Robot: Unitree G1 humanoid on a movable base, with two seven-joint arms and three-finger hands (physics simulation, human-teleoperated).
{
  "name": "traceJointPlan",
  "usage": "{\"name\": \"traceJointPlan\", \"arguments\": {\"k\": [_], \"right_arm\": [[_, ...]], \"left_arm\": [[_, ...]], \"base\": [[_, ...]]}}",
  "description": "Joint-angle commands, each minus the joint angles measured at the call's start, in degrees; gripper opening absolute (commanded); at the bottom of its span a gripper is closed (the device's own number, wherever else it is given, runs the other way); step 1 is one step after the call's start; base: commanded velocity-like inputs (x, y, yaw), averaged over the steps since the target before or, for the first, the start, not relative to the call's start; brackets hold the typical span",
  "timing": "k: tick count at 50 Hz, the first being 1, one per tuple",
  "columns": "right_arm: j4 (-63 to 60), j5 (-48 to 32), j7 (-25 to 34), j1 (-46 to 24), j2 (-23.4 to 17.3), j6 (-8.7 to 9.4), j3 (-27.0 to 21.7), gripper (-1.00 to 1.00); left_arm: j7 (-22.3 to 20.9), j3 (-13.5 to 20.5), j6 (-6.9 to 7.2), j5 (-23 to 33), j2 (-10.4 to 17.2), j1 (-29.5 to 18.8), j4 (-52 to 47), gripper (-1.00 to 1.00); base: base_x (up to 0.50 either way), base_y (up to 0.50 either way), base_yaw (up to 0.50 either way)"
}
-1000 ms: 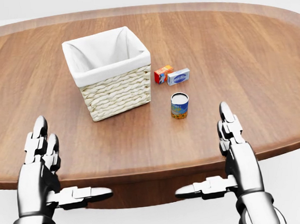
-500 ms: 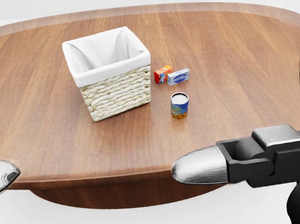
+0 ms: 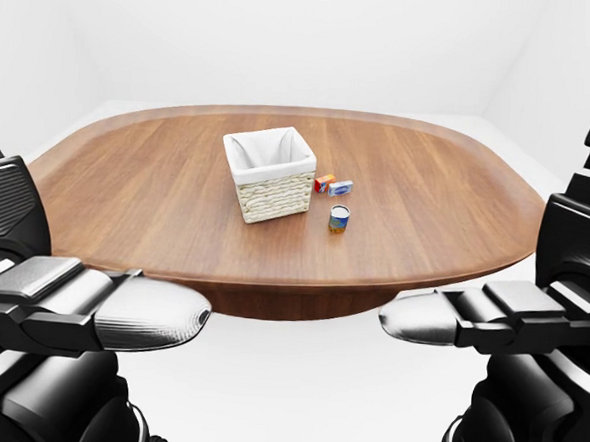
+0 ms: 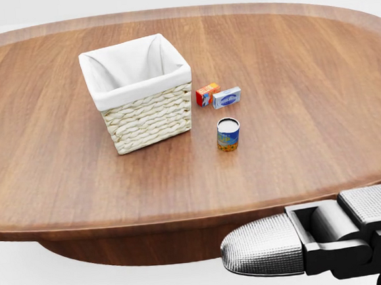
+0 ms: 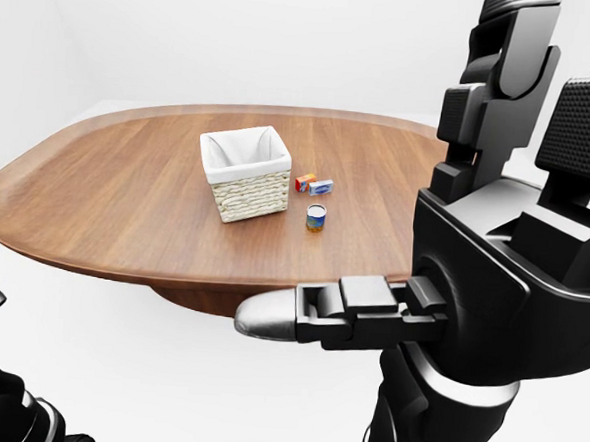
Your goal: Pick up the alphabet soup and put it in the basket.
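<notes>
alphabet soup (image 4: 228, 134) stands upright on the wooden surface (image 4: 306, 107), its long axis vertical, well beyond the right hand (image 4: 317, 241) and up-left of it in the head view. the basket (image 4: 139, 90) sits farther left of the can. that hand looks nearer than the left hand (image 3: 79, 308), which only the left-eye view shows properly. both hands are off the surface, fingers extended and holding nothing.
</notes>
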Motion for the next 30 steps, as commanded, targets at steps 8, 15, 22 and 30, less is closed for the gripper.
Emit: {"name": "traceJointPlan", "arguments": {"k": [8, 15, 22, 30], "right_arm": [[-0.4, -0.4, 0.3, 0.1, 0.2, 0.00, 0.1, 1.00], [-0.4, -0.4, 0.3, 0.1, 0.2, 0.00, 0.1, 1.00], [-0.1, -0.4, 0.5, 1.8, 0.3, 0.00, 0.7, 1.00], [0.4, 2.7, -1.3, 1.3, -0.1, 0.00, -1.7, 1.00]], "left_arm": [[-0.5, 0.1, 0.00, 0.6, -0.3, -0.2, -0.5, 1.00], [-0.6, 0.1, 0.00, 0.6, -0.3, -0.2, -0.5, 1.00], [-0.1, 0.7, 0.00, -0.5, -0.1, -0.7, -0.5, 1.00], [1.5, 1.1, 0.00, -2.8, 0.7, -0.8, -0.5, 1.00]], "base": [[0.00, 0.00, 0.00], [0.00, 0.00, 0.00], [0.00, 0.00, 0.00], [0.37, 0.00, 0.00]]}}
